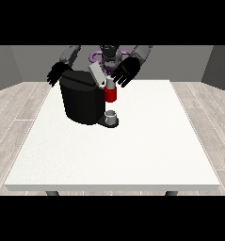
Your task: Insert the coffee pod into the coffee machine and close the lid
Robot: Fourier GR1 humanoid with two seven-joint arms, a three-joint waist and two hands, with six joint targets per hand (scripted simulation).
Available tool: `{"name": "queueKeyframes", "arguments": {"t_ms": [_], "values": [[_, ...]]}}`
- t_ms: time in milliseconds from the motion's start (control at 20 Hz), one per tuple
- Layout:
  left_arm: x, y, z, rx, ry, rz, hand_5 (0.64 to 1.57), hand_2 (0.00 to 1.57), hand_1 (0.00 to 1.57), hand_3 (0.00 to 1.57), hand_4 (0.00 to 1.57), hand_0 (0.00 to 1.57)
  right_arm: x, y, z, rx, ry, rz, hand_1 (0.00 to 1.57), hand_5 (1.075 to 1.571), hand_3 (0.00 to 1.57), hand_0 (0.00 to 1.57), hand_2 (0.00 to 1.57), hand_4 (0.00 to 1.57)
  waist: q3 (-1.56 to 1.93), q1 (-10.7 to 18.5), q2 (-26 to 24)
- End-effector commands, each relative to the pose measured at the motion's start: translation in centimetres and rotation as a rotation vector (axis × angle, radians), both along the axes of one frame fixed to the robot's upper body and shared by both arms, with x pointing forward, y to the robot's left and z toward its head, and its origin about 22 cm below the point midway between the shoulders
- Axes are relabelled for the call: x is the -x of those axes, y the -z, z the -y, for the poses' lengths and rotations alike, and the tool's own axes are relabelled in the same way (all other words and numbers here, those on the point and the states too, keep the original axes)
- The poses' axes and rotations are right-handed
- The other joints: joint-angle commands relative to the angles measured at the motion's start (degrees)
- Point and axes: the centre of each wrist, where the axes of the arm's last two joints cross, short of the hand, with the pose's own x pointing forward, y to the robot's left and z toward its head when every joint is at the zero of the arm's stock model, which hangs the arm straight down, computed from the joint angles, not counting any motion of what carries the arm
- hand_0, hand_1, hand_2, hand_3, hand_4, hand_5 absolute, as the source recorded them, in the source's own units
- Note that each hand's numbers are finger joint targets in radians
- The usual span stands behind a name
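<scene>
1. Grey walls and a pale plank floor surround a large white table (132, 155), which carries everything in play at its far left.
2. On that far-left part stands the black coffee machine (81, 101), with its grey lid (97, 74) tilted up and open, so the pod slot is reachable from above.
3. At the machine's right side is its red pod holder (110, 95), with a small pale shape on top that is probably the coffee pod (110, 84); whether it is fully seated cannot be made out.
4. Below the holder a small grey cup (112, 116) sits on the machine's base, placed to catch the brew.
5. Just above the pod hovers the hand at the view's right (126, 71), fingers spread and relaxed, grasping nothing; it is well placed to press the pod in or swing the lid down.
6. Behind the machine's far-left corner, the hand at the view's left (58, 73) is partly hidden, its fingers hanging loose and holding nothing visible.
7. Most of the robot's torso is hidden behind the machine and hands.
</scene>
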Motion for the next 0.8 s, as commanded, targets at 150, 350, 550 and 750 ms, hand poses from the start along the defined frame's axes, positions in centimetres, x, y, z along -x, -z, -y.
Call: {"name": "queueKeyframes", "arguments": {"t_ms": [150,350,550,750], "values": [[-0.1,-0.4,0.2,-0.003,0.017,-0.012,1.571,1.25,1.18,1.18,0.49,1.18,0.0,0.2,1.4,-0.009,0.002,0.016,0.0,1.571,0.0,0.0,0.0,0.53,0.0,0.02,0.45],[-0.2,1.1,0.2,-0.007,-0.01,-0.008,1.571,1.27,1.2,1.2,0.5,1.2,0.3,-0.7,0.1,-0.011,-0.007,-0.002,0.0,1.571,0.0,0.0,0.0,0.46,-0.02,-1.22,0.37],[-0.1,0.2,-0.7,-0.017,0.015,-0.029,1.571,1.24,1.16,1.18,0.51,1.16,-0.1,-0.7,0.6,-0.012,0.03,0.03,0.0,1.571,0.0,0.0,0.0,0.45,-0.02,0.57,1.3],[-0.3,-1.3,1.8,-0.042,0.041,-0.011,1.571,1.26,1.21,1.19,0.49,1.21,-1.2,-1.0,0.9,-0.017,0.032,0.015,0.0,1.571,0.0,0.0,0.0,0.42,0.0,1.25,1.79]]}}
